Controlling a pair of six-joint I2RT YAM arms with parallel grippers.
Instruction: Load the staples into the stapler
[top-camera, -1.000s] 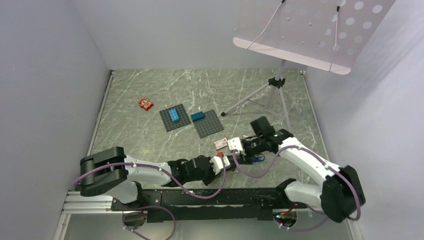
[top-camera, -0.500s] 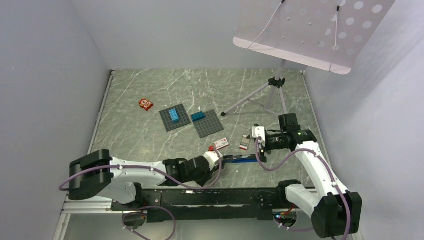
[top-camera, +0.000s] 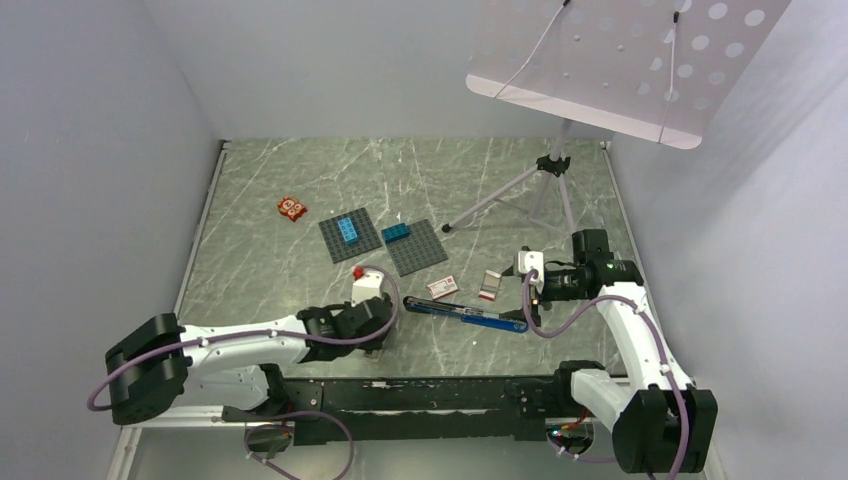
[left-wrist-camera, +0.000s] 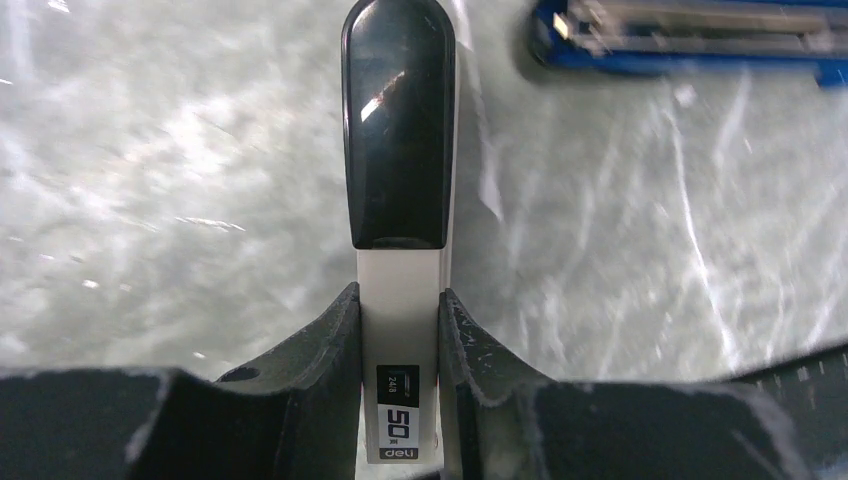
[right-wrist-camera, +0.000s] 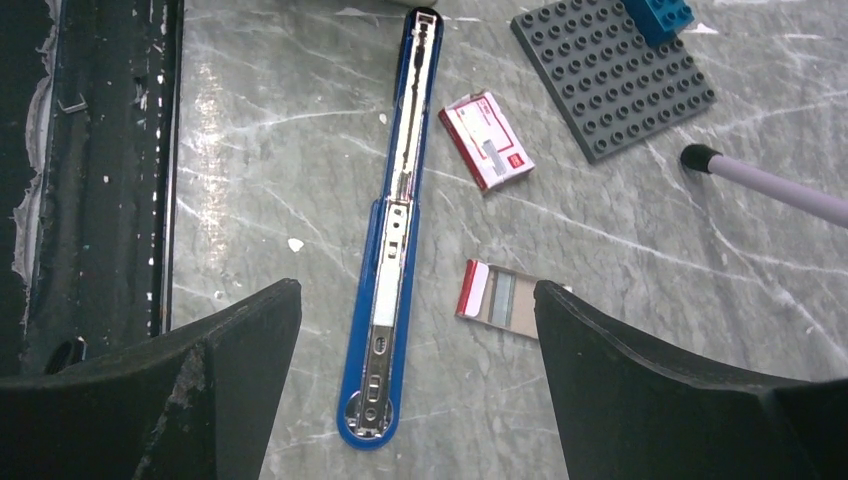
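The right gripper (right-wrist-camera: 415, 292) hangs over the table (right-wrist-camera: 250, 150) with its jaws spread wide and nothing between them. In its wrist view the greyish staple tray (right-wrist-camera: 497, 298) with the red end lies flat on the table below, just inside the right-hand finger. In the overhead view the same tray (top-camera: 490, 285) sits just beside the gripper (top-camera: 528, 268). The blue stapler (right-wrist-camera: 390, 250), opened out flat with its metal channel facing up, runs lengthwise under the gap between the jaws. The white staple box (right-wrist-camera: 487, 140) with red print lies farther out, just beside the stapler's far half and apart from the tray.

The left gripper (left-wrist-camera: 400, 300) is clamped on a narrow white piece (left-wrist-camera: 400, 280) with a glossy black end (printed "50" and "deli"). Whether it joins the stapler I cannot tell. Beyond the box stand two grey baseplates (top-camera: 417, 247) carrying blue bricks (top-camera: 396, 233).
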